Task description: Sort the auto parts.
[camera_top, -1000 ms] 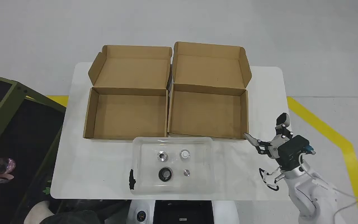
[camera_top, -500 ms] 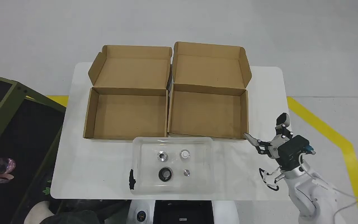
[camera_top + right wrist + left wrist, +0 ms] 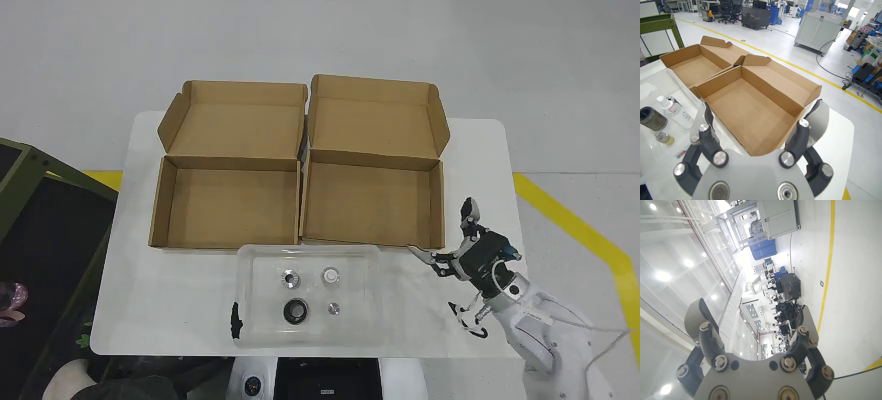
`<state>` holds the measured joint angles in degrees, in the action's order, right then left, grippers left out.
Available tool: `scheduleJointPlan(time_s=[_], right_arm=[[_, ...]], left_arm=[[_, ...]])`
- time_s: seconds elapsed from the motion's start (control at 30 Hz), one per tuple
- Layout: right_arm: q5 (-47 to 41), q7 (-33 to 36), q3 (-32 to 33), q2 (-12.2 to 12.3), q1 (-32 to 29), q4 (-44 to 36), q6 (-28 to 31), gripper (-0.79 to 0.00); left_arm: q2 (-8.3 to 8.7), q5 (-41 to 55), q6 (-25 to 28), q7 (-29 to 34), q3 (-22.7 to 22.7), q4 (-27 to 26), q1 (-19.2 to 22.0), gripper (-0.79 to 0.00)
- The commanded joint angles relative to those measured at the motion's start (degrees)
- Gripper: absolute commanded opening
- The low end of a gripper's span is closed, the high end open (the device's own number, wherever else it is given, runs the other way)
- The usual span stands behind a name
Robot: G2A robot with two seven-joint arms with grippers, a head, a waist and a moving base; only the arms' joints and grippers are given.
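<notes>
- Hovering over the bench's (image 3: 140,290) 4 o'clock edge, the right tool (image 3: 762,121) gapes wide, empty.
- Left tool (image 3: 753,317): also wide.
- Auto parts (image 3: 294,311) sit in the clear tray (image 3: 248,262) at 6 o'clock.

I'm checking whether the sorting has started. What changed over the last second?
The right hand, open and empty, moved in over the table toward the right cardboard box and the clear tray. Nothing was grasped. The four parts in the tray, that box and the left cardboard box stayed put.
</notes>
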<state>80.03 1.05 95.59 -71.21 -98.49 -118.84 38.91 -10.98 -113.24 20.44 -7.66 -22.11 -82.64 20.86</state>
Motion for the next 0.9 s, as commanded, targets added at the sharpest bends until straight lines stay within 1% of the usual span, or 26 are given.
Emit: scheduleJointPlan(time_s=[0.0, 0.27, 0.5, 0.87], right_arm=[[-0.7, 3.1, -1.3, 0.2, 1.2, -0.2, 1.9, 0.000], [-0.9, 12.9, -7.8, 0.7, 5.1, -2.5, 7.2, 0.000], [-0.5, 20.4, -14.3, 1.1, 8.0, -3.7, 10.2, 0.000], [-0.8, 27.5, -22.5, 1.4, 12.5, -2.7, 12.4, 0.000]], left_arm=[[0.00, 0.0, 0.0, 0.0, 0.0, 0.0, 0.0, 0.000], [0.00, 0.0, 0.0, 0.0, 0.0, 0.0, 0.0, 0.000], [0.00, 0.0, 0.0, 0.0, 0.0, 0.0, 0.0, 0.000], [0.00, 0.0, 0.0, 0.0, 0.0, 0.0, 0.0, 0.000]])
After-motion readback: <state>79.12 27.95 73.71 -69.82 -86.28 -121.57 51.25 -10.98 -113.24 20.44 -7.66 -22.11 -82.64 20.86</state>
